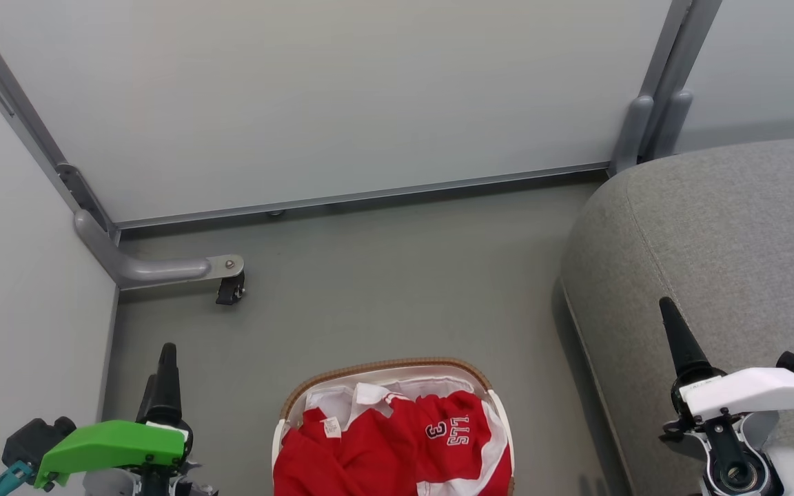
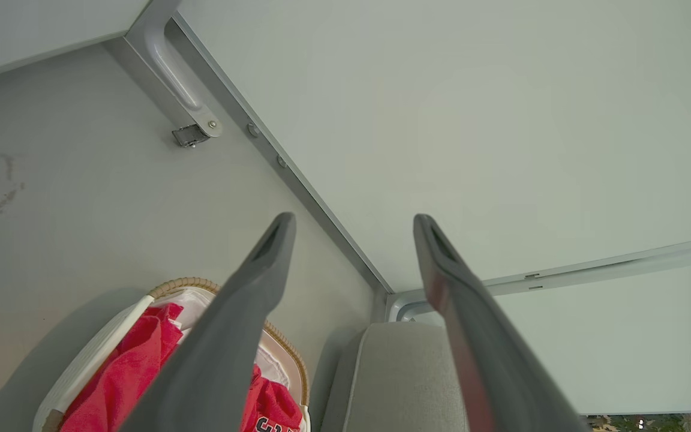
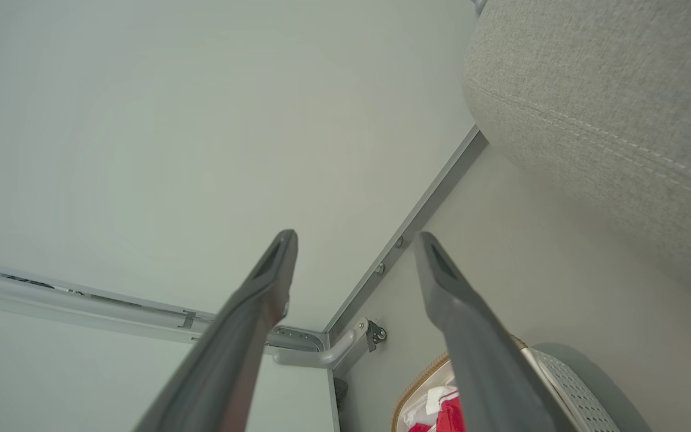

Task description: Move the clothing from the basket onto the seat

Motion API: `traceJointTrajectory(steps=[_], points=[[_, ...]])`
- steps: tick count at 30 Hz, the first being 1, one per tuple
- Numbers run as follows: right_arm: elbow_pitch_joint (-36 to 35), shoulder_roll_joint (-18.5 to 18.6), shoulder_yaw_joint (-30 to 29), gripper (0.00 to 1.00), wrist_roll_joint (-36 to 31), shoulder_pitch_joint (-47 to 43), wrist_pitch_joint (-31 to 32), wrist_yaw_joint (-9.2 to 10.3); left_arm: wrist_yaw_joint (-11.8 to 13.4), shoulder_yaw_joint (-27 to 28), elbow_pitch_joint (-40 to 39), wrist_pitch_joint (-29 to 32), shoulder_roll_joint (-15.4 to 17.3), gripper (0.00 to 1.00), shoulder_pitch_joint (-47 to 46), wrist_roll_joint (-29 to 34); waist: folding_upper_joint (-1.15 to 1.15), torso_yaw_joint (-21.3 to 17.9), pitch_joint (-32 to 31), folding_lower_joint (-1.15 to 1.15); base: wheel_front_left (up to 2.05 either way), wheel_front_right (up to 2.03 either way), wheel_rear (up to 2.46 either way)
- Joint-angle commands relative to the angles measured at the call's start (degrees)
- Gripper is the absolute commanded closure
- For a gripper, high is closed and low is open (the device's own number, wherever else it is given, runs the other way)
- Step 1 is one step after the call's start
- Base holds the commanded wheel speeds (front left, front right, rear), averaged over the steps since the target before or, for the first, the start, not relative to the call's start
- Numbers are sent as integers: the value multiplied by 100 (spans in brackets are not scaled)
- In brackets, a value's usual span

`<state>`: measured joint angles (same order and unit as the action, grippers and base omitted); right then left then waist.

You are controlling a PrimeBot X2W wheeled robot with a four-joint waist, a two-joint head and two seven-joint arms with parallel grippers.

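- Clothing [image 1: 383,455]: red with white trim; heaped in the basket [image 1: 387,365], which stands on the floor between my two arms; nothing lifted yet.
- Handling, my estimate: light, soft, quite limp; probably a slick sports weave that slides under the fingers; it should drape and trail once raised; not fragile.
- Where I would take hold: a raised red fold near the middle of the heap, pinched deep so it cannot slip; well away from the white liner [image 1: 328,399] at the far edge; I cannot tell where one garment ends and the other begins, so both may rise together.
- Writing: dark white-edged characters on the red, sideways to me; I read "LLS" and a 3; the rest is folded under.
- Tag [image 1: 331,427]: small, white, on the left of the heap; print too small to read.
- Seat [image 1: 728,241]: grey fabric; to my right, near the basket but apart from it.
- Left gripper [image 2: 352,222]: jaws spread wide, empty.
- Right gripper [image 3: 354,237]: jaws spread wide, empty; above the seat's edge.
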<state>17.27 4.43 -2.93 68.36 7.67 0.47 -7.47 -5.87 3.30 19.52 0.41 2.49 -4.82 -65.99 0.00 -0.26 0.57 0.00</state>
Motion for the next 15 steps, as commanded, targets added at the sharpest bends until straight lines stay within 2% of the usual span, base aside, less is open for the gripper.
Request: traceJointTrajectory(steps=[1, 15], points=[[-80, 62, 33, 0, -273, 162, -67, -2, 50, -48, -32, -65, 64, 0, -202, 298, 0, -1, -1, 0, 0, 0, 0], [-60, 97, 221, 0, -1570, 196, -373, -2, 321, -388, 120, -368, 119, 0, -146, 1591, 0, -46, -5, 0, 0, 0, 0]])
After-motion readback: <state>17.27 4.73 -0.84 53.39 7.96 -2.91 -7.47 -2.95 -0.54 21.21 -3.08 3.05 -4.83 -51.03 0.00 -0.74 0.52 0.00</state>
